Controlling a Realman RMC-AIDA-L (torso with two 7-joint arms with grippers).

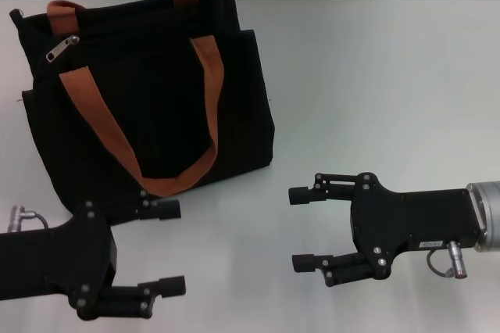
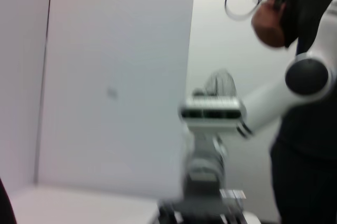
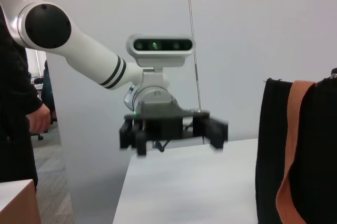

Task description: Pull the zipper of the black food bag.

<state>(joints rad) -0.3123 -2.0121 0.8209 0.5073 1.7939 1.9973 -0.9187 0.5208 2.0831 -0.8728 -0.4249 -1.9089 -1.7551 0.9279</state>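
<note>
The black food bag [image 1: 148, 91] stands on the white table [image 1: 375, 75] at the far left, with rust-orange strap handles [image 1: 207, 75]. Its silver zipper [image 1: 64, 46] pull sits near the bag's top left corner. My left gripper [image 1: 166, 247] is open and empty, just in front of the bag's near bottom edge, one finger [image 1: 160, 209] close to the hanging strap loop. My right gripper [image 1: 298, 229] is open and empty, to the right of the bag and clear of it. The bag's side and a strap also show in the right wrist view [image 3: 300, 155].
The table stretches bare to the right of and in front of the bag. The right wrist view shows my left arm's gripper [image 3: 174, 132] across the table and a person [image 3: 16, 103] beyond the table edge. The left wrist view shows my right arm [image 2: 210, 113] and a person [image 2: 305, 77].
</note>
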